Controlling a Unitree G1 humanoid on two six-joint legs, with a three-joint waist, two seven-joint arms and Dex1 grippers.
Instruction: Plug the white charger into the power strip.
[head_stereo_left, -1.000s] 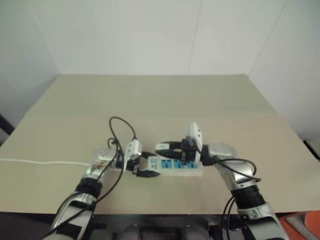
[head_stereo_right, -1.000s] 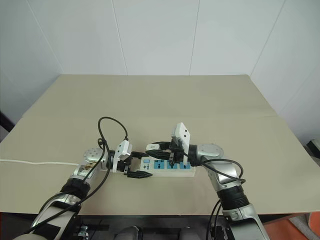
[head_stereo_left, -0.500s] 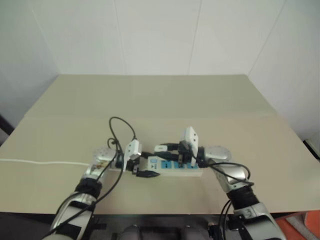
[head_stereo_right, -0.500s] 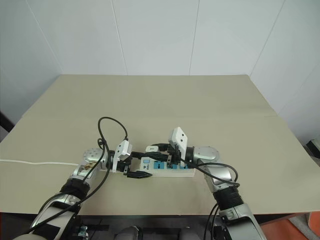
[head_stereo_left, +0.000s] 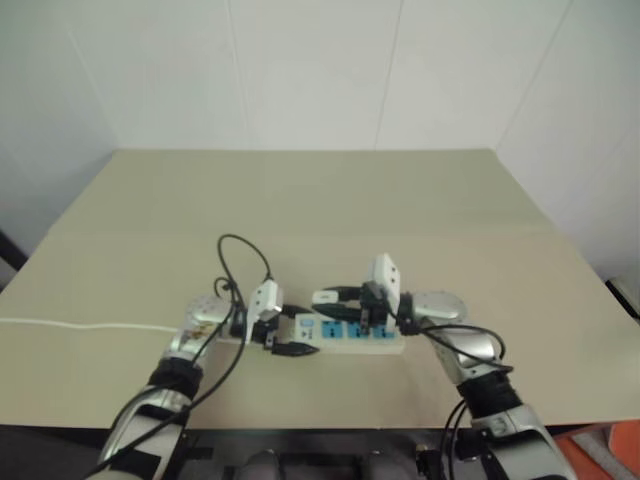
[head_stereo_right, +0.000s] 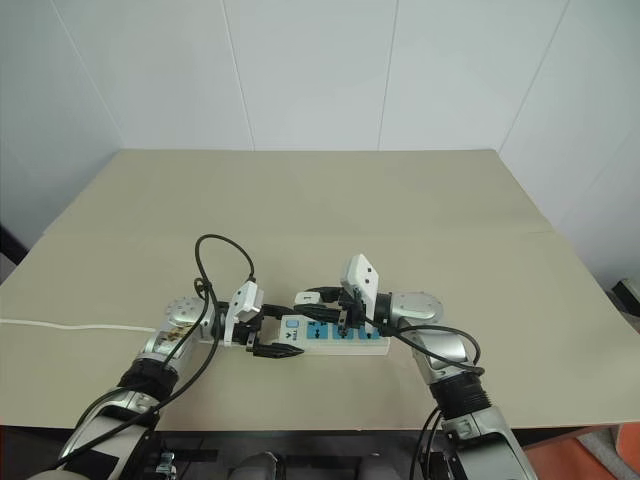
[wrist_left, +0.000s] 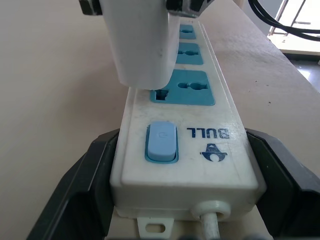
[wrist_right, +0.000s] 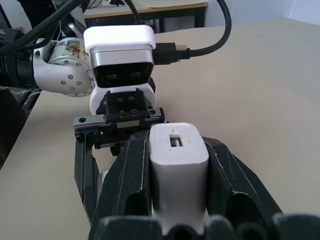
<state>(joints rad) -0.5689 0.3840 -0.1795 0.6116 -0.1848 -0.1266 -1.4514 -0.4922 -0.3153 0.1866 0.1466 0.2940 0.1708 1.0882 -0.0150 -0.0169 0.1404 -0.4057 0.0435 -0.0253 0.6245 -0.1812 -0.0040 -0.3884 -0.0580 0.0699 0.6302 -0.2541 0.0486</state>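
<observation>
Nearest, a little back from the desk (head_stereo_right: 120, 240) front edge: left tool (wrist_left: 175, 200) clamped across the cord end of the strip (wrist_left: 182, 145), one black finger on each long side, pinning it flat. Good hold there: rigid moulded plastic, glossy and slick, light enough to skid if left loose. Rounded corners, pale blue rocker switch (wrist_left: 161, 141) near the cord exit, then three blue socket faces in a row.

Just beyond the switch: charger (wrist_right: 177, 172) squeezed between the right tool's (wrist_right: 177, 200) fingers, gripped on its two flat sides, poised upright over the first socket (wrist_left: 185, 94), bottom edge at or just above the face; prongs hidden. Small, light, hard, smooth white block with a slot on top; likely to twist in the grip if pressed off-axis.

Farther off: matte beige desk, plain white walls.
</observation>
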